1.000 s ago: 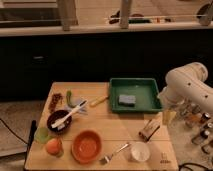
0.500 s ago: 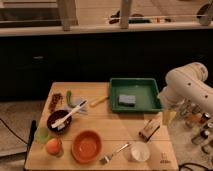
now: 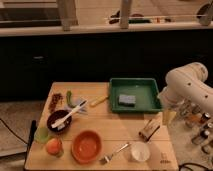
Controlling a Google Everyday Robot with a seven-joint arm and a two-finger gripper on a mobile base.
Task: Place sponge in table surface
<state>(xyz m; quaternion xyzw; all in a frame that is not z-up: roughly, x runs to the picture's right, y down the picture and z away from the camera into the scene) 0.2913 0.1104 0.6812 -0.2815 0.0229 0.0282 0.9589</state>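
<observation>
Off the counter's (image 3: 115, 127) right edge, the hand (image 3: 167, 114), apart or together I cannot tell, could clip the tray (image 3: 136, 81) wall reaching the sponge (image 3: 127, 100).

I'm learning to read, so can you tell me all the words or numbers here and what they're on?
No readable text anywhere.
A dark mark on the table surface, near right corner: too blurred to read.
The sponge and green tray: no label shows.
The gripper, off the table's right edge beside the tray: no marking shows.
</observation>
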